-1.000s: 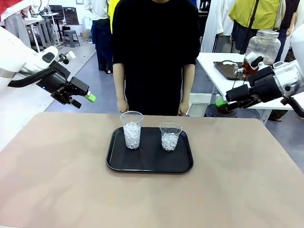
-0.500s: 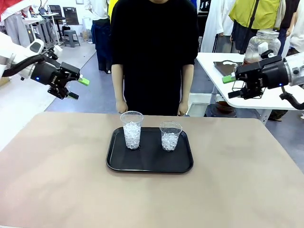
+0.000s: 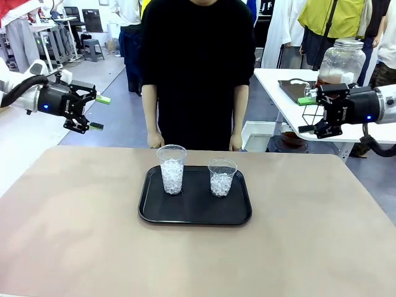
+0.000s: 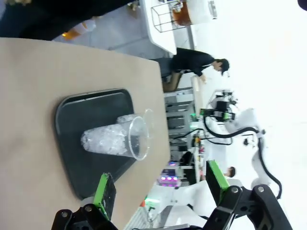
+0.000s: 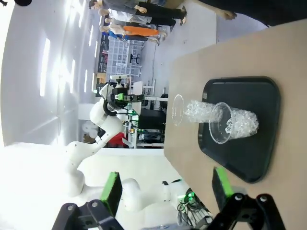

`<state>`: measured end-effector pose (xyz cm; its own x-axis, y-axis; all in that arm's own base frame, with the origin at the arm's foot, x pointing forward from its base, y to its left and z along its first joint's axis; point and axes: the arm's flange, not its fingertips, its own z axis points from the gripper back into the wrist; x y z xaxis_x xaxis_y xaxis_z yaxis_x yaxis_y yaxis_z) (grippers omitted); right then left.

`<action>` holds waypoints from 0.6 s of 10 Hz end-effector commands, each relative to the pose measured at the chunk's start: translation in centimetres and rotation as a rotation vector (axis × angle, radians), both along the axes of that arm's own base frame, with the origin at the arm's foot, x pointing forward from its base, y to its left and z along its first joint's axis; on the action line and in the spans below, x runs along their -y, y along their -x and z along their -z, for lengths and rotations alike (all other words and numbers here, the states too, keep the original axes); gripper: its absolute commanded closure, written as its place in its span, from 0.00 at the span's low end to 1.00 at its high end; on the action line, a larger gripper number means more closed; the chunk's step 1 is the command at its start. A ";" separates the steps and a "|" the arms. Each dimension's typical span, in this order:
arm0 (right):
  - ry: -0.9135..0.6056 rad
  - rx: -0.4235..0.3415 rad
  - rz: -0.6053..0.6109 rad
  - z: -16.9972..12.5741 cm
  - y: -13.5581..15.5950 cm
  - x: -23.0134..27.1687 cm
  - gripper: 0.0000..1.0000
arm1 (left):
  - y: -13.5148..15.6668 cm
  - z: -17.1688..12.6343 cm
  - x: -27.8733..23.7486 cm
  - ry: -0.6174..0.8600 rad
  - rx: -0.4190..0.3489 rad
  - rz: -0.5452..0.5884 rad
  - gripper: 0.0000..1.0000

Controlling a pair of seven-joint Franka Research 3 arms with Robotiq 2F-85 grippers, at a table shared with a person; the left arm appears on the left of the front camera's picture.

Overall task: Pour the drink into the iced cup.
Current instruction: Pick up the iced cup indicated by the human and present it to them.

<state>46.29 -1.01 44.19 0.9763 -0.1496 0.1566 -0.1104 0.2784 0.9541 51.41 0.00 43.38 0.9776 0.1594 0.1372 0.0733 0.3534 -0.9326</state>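
The right gripper (image 3: 306, 115) hangs in the air past the right far corner of the table (image 3: 74, 235). Its two fingers stand fully apart and hold nothing. The left gripper (image 3: 98, 112) hangs the same way past the left far corner, also wide open and empty. Both point inward, toward the person (image 3: 198, 62) who stands at the far edge.

The drink (image 3: 326, 78) is a brown layer low in a big clear jar (image 3: 342, 59). The jar stands upright on a white side table (image 3: 272, 80), well apart from the work table. In the front view it lies at about 1 o'clock from the right gripper and looks close behind it, although the depth is hard to judge. From the left gripper it is far away, at about 3 o'clock, so the right arm is clearly the nearer one.

On a black tray (image 3: 151, 210) in the middle of the table stand two clear cups with ice, both upright. The taller cup (image 3: 171, 169) is on the left and the shorter cup (image 3: 221, 177) on the right, near each other but not touching. They lie at about 8 o'clock from the right gripper and 4 o'clock from the left. Both cups have only ice, so the pouring seems not yet begun. Which cup is meant cannot be told.
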 end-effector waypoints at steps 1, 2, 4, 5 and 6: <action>-0.055 -0.036 0.020 0.6 -0.7 -0.1 0.00 | -0.7 0.3 0.3 0.100 -0.033 0.010 0.00; -0.078 -0.050 0.001 1.2 -0.9 0.0 0.00 | -0.8 0.6 0.1 0.121 -0.044 0.024 0.00; -0.108 -0.063 -0.010 1.6 -1.3 0.3 0.00 | -1.3 0.6 0.1 0.140 -0.056 0.053 0.00; -0.112 -0.060 -0.012 1.5 -1.5 0.3 0.00 | -1.5 0.2 0.3 0.157 -0.060 0.076 0.00; -0.127 -0.064 -0.022 1.5 -1.7 0.5 0.00 | -1.6 0.2 0.5 0.153 -0.069 0.086 0.00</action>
<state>47.07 -1.35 42.03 0.9863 -0.1414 0.0846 -0.0568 0.1902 0.9801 52.40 -0.59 42.59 0.9921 0.1037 0.0699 0.0454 0.2224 -0.9739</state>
